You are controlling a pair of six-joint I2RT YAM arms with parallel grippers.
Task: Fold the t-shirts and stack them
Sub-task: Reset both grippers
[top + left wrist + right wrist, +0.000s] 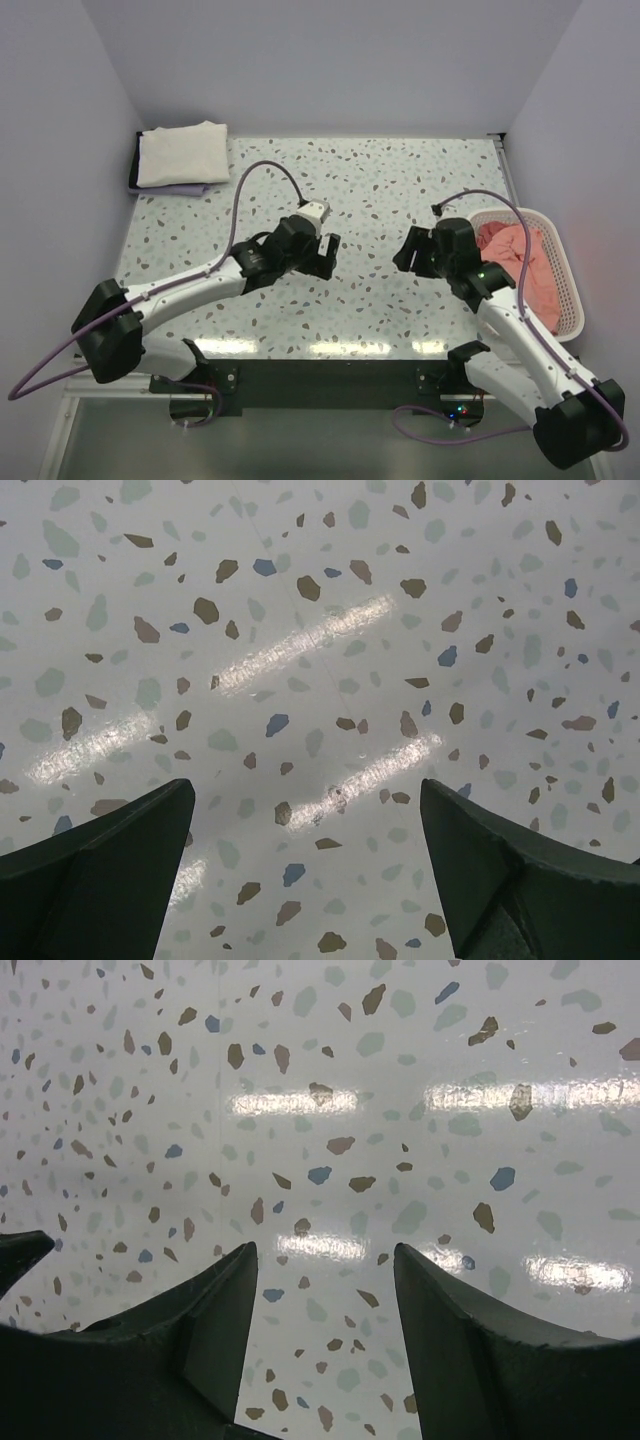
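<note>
Top view: left claw (325,252) and right claw (408,256) poised side by side over the bare middle of the speckled table (400,170), both spread and empty. Salmon-pink tee (520,265) heaped in the white slatted basket (565,300) at the right edge, just right of the right claw and well apart from the left. Crumpled, its longer run roughly near to far along the basket. Right arm clearly the nearer, so likely the one to reach. Folded stack (175,186) in the far left corner, cream-white tee (183,150) uppermost. Open room for spreading across the whole centre; basket rim and right table edge the tight spots.

Left wrist view: left claw (305,810) wide apart, only speckled table between.

Right wrist view: right claw (325,1270) parted somewhat narrower, nothing gripped, no cloth in sight.
</note>
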